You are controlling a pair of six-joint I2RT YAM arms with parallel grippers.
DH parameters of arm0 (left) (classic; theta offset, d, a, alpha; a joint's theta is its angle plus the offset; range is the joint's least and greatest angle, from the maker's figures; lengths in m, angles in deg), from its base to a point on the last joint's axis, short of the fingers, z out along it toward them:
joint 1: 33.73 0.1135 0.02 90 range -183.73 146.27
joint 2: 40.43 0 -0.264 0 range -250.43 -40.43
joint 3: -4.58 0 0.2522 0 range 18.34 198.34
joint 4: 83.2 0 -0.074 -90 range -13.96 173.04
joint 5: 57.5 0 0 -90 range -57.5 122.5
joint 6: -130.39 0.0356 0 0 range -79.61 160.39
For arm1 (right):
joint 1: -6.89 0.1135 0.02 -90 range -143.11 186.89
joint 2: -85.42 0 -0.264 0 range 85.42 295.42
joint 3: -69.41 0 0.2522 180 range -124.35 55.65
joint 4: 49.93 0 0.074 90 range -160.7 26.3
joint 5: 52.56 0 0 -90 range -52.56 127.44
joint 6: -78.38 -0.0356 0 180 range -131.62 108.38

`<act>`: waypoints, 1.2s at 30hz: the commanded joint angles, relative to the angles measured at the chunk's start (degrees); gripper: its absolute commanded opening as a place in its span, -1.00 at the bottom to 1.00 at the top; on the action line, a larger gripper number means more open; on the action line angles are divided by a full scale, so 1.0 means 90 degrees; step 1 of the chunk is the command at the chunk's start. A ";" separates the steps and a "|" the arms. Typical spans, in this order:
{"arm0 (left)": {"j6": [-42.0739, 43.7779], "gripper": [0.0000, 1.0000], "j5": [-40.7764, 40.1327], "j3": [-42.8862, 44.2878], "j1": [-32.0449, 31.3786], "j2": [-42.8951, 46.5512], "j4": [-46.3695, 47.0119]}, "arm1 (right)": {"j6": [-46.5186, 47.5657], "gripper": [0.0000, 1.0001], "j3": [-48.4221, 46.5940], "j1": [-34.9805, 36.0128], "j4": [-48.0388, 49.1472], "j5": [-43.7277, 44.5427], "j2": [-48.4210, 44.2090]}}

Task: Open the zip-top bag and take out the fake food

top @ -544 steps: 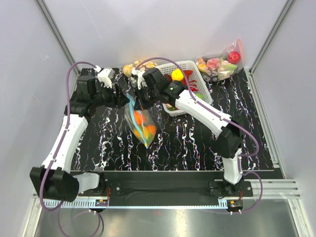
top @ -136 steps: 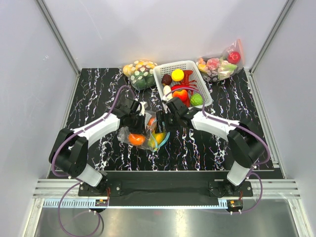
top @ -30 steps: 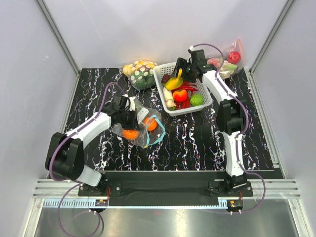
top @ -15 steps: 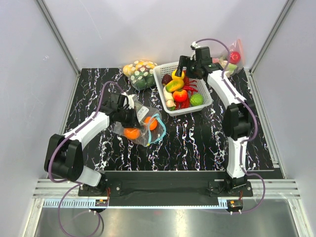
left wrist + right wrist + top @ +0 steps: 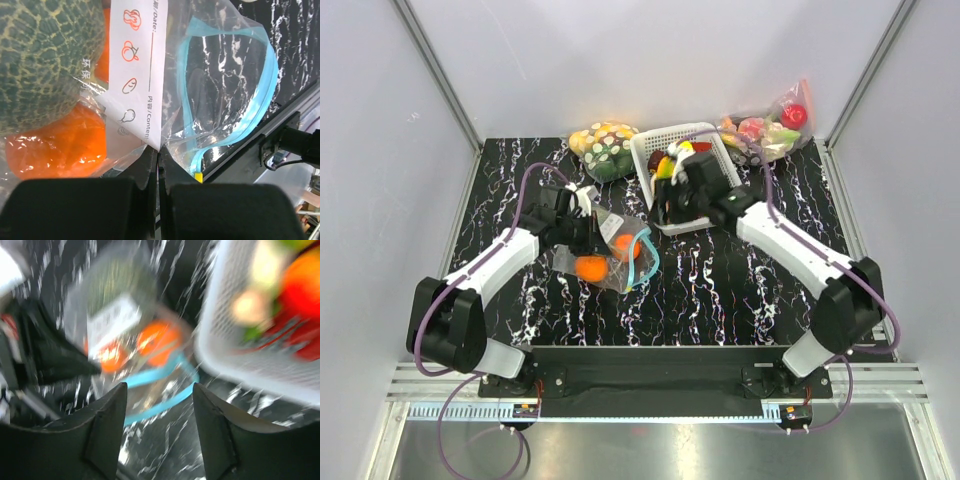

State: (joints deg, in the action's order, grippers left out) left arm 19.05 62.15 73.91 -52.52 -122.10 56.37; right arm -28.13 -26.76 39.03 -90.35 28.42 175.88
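Your table [image 5: 720,290] holds a white basket [image 5: 640,160] of mixed produce at the middle of its far edge. A spotted bag [image 5: 603,145] lies just left of the basket, and an apple bag [image 5: 770,125] sits in the far right corner.

The bag [image 5: 620,255] you are working on lies flat in the left half of the table, about midway between the far and near edges. Its zip strip [image 5: 265,85] is parted into an open blue loop that faces the near right. Inside, towards the closed end, you have a green ball [image 5: 40,55] and two oranges [image 5: 590,267]. The ball presses against the white label [image 5: 140,60].

Your left gripper [image 5: 157,152] comes in from the left edge. Its jaws are pressed together on a fold of the bag's film, just below the corner of the label, and nothing else is between them.

Your right gripper [image 5: 159,425] hangs over the near left corner of the basket, between the basket and the bag. Its fingers [image 5: 107,430] stand wide apart with nothing between them, and they touch neither the basket nor the bag. That wrist view is blurred, so you cannot make out finer detail there.
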 commanded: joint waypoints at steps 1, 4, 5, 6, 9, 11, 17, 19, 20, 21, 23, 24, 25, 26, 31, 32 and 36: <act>-0.0216 -1.00 0.0407 0.0085 0.0027 0.0256 0.0463 | -0.0518 0.19 0.0542 0.0509 0.0012 -0.0101 0.0125; -0.0275 -1.00 0.0397 0.0027 0.0027 0.0314 0.0503 | -0.0597 0.10 0.0612 0.0715 0.0013 -0.0102 0.0281; -0.0265 -1.00 0.0387 0.0017 0.0046 0.0324 0.0522 | -0.0607 0.08 0.0602 0.0745 0.0012 -0.0102 0.0330; -0.0275 -1.00 0.0387 -0.0003 0.0046 0.0344 0.0523 | -0.0607 0.06 0.0612 0.0755 0.0012 -0.0111 0.0330; -0.0314 -1.00 0.0339 -0.0090 0.0066 0.0441 0.0562 | -0.0616 0.01 0.0748 0.0794 0.0071 -0.0121 0.0369; -0.0343 -1.00 0.0348 -0.0130 0.0095 0.0451 0.0591 | -0.0607 -0.02 0.0846 0.0813 0.0207 -0.0209 0.0466; -0.0392 -1.00 0.0514 -0.0295 0.0095 0.0422 0.0854 | -0.0616 -0.04 0.1042 0.0970 0.0860 -0.0775 0.1061; -0.0431 -1.00 0.0650 -0.0325 0.0085 0.0422 0.1049 | -0.0752 -0.04 0.1129 0.0989 0.1134 -0.1107 0.1305; -0.0422 -1.00 0.0651 -0.0354 0.0085 0.0422 0.1098 | -0.0801 -0.04 0.1168 0.0980 0.1416 -0.1214 0.1365; -0.0412 -1.00 0.0719 -0.0364 0.0095 0.0403 0.1157 | -0.0870 -0.04 0.1227 0.0999 0.1535 -0.1408 0.1433; -0.0363 -1.00 0.0729 -0.0383 0.0095 0.0393 0.1206 | -0.0919 -0.04 0.1247 0.0999 0.1750 -0.1517 0.1570; -0.0363 -1.00 0.0758 -0.0403 0.0095 0.0393 0.1245 | -0.0958 -0.04 0.1295 0.0989 0.1818 -0.1576 0.1600; -0.0363 -1.00 0.0778 -0.0413 0.0085 0.0364 0.1255 | -0.0987 -0.03 0.1315 0.0989 0.1877 -0.1586 0.1648; -0.0373 -1.00 0.0788 -0.0413 0.0095 0.0315 0.1265 | -0.1016 -0.03 0.1354 0.0999 0.2071 -0.1625 0.1687; -0.0246 -0.87 0.0808 -0.0345 0.0085 0.0363 0.1119 | -0.1192 -0.03 0.1422 0.0989 0.2307 -0.1830 0.1844; -0.0110 -0.71 0.0701 -0.0296 0.0095 0.0450 0.1022 | -0.1212 -0.04 0.1432 0.0989 0.2346 -0.1840 0.1844; 0.0154 0.22 -0.0002 -0.0149 0.0134 0.1036 0.0572 | -0.1222 -0.04 0.1432 0.0989 0.2327 -0.1801 0.1844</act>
State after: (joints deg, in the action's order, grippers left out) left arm 18.22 65.43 70.30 -51.82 -117.86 61.87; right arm -38.27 -13.65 47.62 -72.54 13.69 192.42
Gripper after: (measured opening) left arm 0.558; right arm 0.480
